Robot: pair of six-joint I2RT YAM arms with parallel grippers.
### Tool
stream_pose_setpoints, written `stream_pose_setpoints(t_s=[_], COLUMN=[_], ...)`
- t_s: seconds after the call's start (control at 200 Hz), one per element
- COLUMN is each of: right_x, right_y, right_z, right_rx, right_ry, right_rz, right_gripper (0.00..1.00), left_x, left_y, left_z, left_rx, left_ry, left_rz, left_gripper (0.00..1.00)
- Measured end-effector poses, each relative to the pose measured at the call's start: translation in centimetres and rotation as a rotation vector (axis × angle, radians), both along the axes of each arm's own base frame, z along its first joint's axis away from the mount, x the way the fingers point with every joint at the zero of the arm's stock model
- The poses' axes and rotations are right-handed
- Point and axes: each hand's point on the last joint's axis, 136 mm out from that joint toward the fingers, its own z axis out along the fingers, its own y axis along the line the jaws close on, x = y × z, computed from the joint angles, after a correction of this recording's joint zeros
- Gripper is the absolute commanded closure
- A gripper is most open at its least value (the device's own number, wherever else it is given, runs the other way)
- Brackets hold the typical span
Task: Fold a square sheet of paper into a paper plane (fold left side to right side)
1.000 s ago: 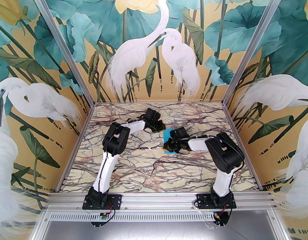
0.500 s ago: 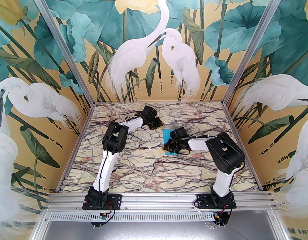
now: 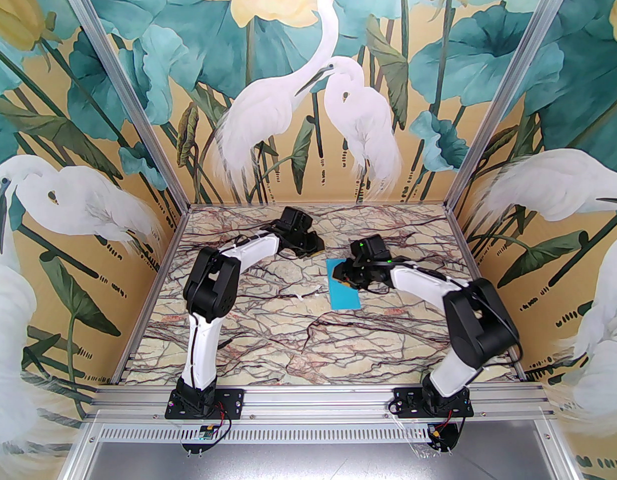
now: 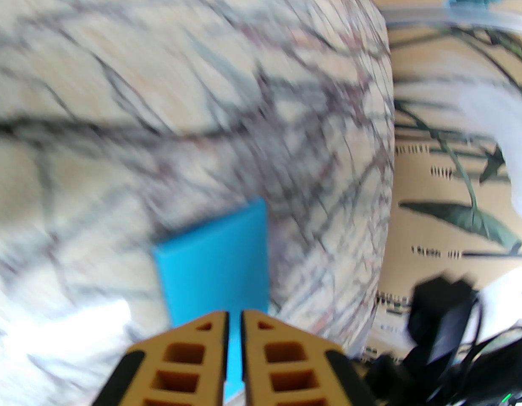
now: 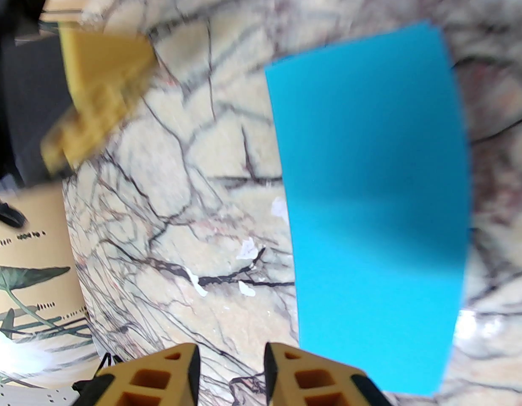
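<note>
The cyan-blue sheet of paper (image 3: pixel 345 295) lies flat on the marble table as a narrow rectangle, folded in half, its edges stacked at the far end (image 5: pixel 371 193). My right gripper (image 3: pixel 341 279) hovers over the sheet's far left part, its fingers a little apart with nothing between them (image 5: pixel 229 347). My left gripper (image 3: pixel 317 252) sits on the far left side of the sheet, apart from it, with its fingers almost together and nothing held (image 4: pixel 234 313). The sheet (image 4: pixel 214 264) shows just beyond those fingertips. The left gripper's yellow fingers (image 5: pixel 100 91) appear blurred in the right wrist view.
Small white scraps (image 5: pixel 248 250) lie on the marble to the left of the sheet (image 3: pixel 308 293). Painted walls close the table on three sides, with an aluminium rail (image 3: pixel 308 398) along the near edge.
The right arm lifted off the sheet and its gripper moved toward the far end, elbow swinging right, uncovering the sheet's near half. The left gripper drew away from the sheet toward the far left.
</note>
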Motion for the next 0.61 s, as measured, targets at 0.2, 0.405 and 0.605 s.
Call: stream_pose_setpoints(t_s=[0.2, 0.405, 0.605], right_x=[-2.9, -5.0, -5.4], right_y=[-3.7, -4.7, -4.9], right_z=[-3.3, -5.3, -5.5], right_rx=[-0.062, -0.089, -0.095], right_ry=[0.09, 0.152, 0.156], right_rz=[-0.064, -0.071, -0.074], right_gripper=[0.69, 0.69, 0.68], left_x=[-4.0, -4.1, -3.6], left_y=[-2.5, -2.0, -1.7], left_z=[-2.7, -5.3, -6.7], left_rx=[0.034, 0.066, 0.092], left_ry=[0.058, 0.099, 0.114], left_rz=[-0.076, -0.066, -0.049], left_gripper=[0.88, 0.88, 0.88])
